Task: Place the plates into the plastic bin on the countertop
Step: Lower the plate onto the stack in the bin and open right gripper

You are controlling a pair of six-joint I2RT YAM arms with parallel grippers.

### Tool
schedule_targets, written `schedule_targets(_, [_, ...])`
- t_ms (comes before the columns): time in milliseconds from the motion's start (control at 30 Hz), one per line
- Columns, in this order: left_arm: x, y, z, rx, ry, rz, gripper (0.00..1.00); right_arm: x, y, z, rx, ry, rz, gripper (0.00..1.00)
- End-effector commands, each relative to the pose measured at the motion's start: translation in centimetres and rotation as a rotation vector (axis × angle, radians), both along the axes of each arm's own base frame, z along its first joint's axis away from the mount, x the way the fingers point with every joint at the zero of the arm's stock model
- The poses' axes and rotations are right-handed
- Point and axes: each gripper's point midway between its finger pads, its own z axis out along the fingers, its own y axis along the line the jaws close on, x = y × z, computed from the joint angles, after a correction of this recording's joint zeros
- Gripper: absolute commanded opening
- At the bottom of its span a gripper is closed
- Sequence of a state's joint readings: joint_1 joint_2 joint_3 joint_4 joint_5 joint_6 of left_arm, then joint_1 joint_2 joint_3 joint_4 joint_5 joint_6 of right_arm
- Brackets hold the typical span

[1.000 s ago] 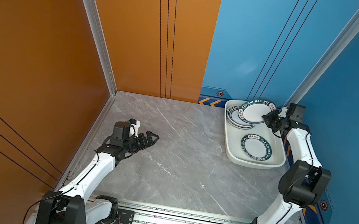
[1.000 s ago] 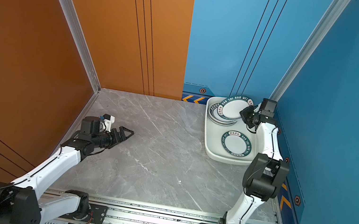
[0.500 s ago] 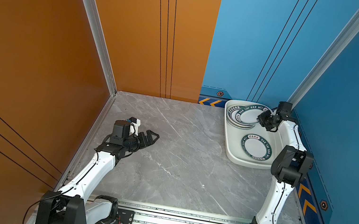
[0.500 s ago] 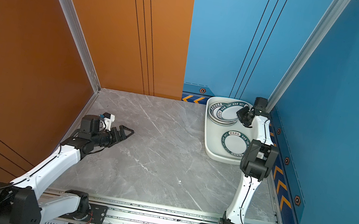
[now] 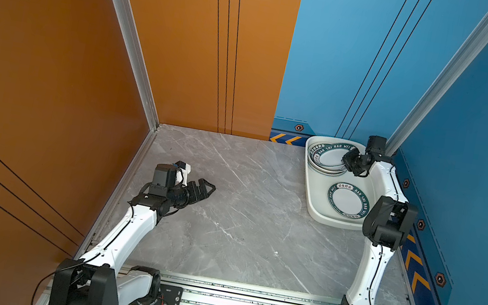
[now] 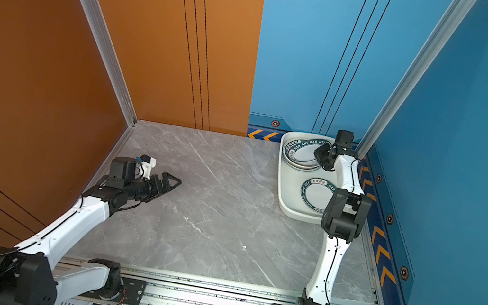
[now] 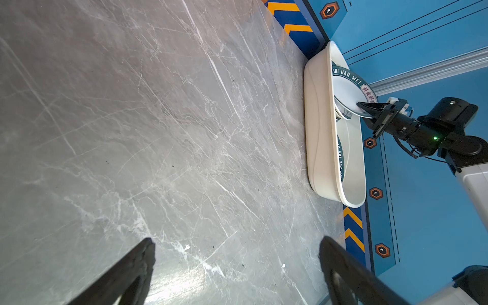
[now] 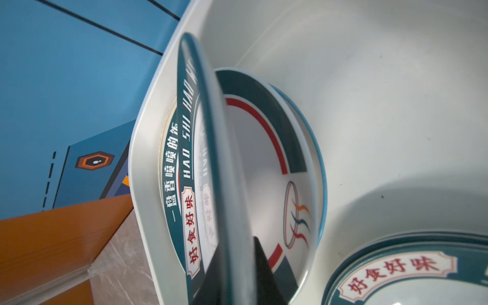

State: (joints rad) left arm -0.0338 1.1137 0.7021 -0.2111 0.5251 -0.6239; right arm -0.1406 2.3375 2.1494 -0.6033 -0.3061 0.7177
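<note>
Right tool (image 5: 346, 160) is straddling a tilted plate (image 5: 330, 157) in the bin (image 5: 309, 185), upper right; its grip cannot be told. Left tool (image 5: 208, 188) is hanging released, centre left.

Bright, even light (near plate (image 8: 221, 169) blurred)

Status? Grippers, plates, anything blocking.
Left gripper open, empty, above countertop. Right gripper: fingers straddle rim of tilted top plate over the far stack in the plastic bin; grip unclear. Another green-rimmed plate flat at bin's near end. Nothing blocking.
</note>
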Motion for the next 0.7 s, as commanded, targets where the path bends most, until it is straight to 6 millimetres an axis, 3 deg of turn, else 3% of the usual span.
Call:
schedule_targets(0, [0.1, 0.1, 0.5, 0.013, -0.010, -0.013, 0.98, -1.0, 0.0, -1.4, -0.052, 0.062, -0.005, 0.33])
schedule_targets(100, [-0.2, 0.2, 0.3, 0.019, -0.003, -0.015, 0.98, -1.2, -0.5, -1.1, -0.077, 0.065, -0.009, 0.41])
schedule_targets(367, [-0.1, 1.1, -0.9, 0.067, -0.008, 0.014, 0.98, -2.4, -1.7, 1.2, -0.200, 0.068, -0.002, 0.48])
schedule_targets(467, [0.2, 2.7, -2.3, 0.144, -0.007, 0.076, 0.98, -3.6, -2.3, 3.6, -0.357, 0.067, 0.002, 0.54])
schedule_targets(667, [1.6, 4.2, -2.3, 0.205, -0.087, 0.149, 0.98, -6.1, -2.9, 8.2, -0.616, 0.060, 0.011, 0.60])
